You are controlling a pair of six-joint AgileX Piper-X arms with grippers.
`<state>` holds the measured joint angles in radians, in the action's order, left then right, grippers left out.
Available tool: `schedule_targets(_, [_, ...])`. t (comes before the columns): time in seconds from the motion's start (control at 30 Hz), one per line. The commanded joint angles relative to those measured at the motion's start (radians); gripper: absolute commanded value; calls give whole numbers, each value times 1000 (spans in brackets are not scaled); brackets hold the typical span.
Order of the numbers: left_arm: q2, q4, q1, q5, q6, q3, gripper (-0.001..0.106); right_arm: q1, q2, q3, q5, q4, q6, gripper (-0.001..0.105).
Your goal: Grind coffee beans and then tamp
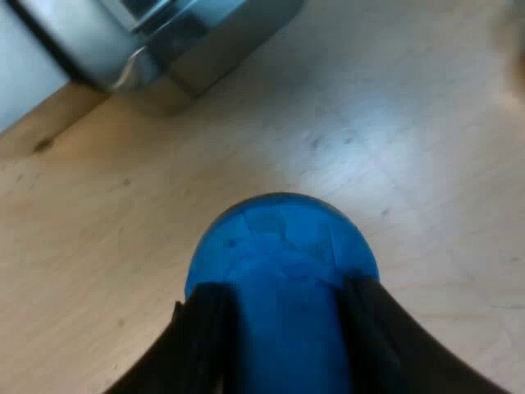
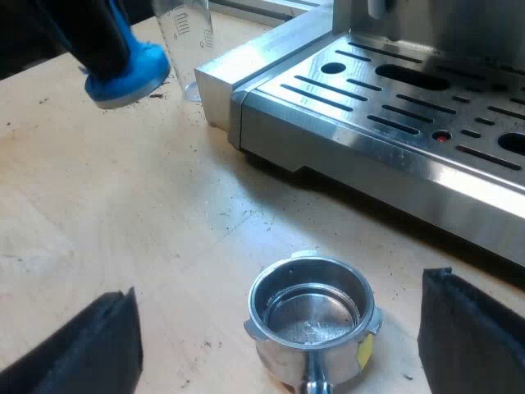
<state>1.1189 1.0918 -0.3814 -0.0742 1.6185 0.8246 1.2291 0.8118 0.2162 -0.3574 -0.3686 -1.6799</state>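
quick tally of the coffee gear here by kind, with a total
blue tamper: 1
measuring glass: 1
espresso machine: 1
metal holder: 1
total: 4

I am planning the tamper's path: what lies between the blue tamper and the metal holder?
In the right wrist view, the stretch between the tamper and the holder is bare wooden table; nothing stands there.
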Motion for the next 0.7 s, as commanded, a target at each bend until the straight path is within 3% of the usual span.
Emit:
schedule_targets(0.03, [-8,-21,47,11,-4,-24,1,-2,-7,2,-6,-10,-7,70])
schedule_targets(0.2, [-8,-101,110,11,-4,-95,1,-2,-7,2,-6,-10,-7,70])
schedule_targets(0.4, [-3,-213,112,11,12,-178,1,-2,-7,2,-6,-10,-7,70])
schedule_targets(0.7, [98,-309,112,-21,26,-207,1,-2,-7,2,-6,-10,-7,70])
